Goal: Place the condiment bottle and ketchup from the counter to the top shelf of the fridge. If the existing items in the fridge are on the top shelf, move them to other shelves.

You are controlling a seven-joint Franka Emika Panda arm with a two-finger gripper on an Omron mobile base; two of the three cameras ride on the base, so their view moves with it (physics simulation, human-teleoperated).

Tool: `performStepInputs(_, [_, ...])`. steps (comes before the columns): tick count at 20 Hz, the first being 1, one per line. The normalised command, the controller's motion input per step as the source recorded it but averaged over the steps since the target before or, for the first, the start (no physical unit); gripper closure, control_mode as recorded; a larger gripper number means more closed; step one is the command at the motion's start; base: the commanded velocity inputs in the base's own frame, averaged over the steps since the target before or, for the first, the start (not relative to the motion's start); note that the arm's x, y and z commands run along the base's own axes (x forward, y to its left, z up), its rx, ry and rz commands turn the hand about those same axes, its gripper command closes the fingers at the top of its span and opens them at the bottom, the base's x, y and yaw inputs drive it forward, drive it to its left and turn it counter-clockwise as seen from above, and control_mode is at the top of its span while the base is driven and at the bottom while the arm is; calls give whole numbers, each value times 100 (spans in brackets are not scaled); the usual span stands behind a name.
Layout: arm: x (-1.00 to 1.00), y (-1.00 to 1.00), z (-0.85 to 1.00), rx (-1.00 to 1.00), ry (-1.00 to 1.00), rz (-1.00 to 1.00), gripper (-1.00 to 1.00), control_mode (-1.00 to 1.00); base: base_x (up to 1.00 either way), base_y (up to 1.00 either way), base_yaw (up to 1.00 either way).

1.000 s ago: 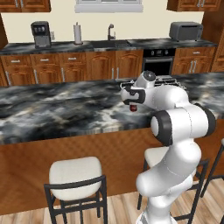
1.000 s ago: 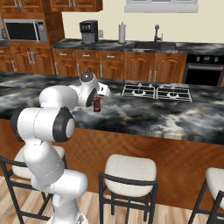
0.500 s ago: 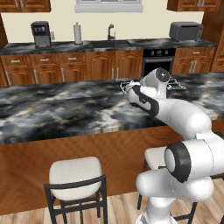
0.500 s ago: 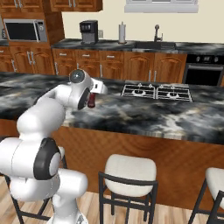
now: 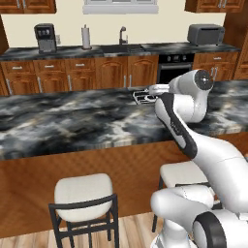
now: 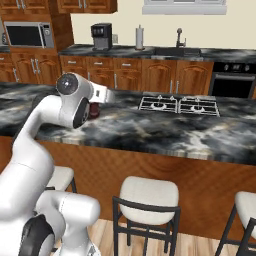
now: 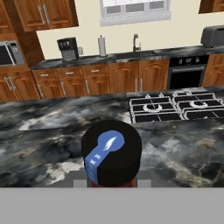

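My gripper is shut on the condiment bottle, a small red bottle that hangs under the white hand just above the counter. The hand view looks out over the bottle's black cap, with a blue mark on it and a sliver of red below. My fingertips show just below the cap. In the left base view my own forearm covers the bottle, and the hand sits over the marbled counter. The ketchup, the fridge and its top shelf are out of view.
A gas cooktop is set into the counter just beyond the bottle. Stools stand along the near side. The back wall has a coffee machine, sink, oven and microwave.
The arm has unfolded, its elbow swinging outward and down. The hand has carried the bottle a little up and toward the left of the right base view. The jaws have closed slightly further on it.
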Motion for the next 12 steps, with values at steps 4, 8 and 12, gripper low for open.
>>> performStepInputs(4, [-100,0,93,0,4,0,100,-100,0,0,0])
performStepInputs(8, [-100,1,62,0,7,0,100,-100,0,0,0])
performStepInputs(12, [-100,2,27,-1,5,0,100,-100,0,0,0])
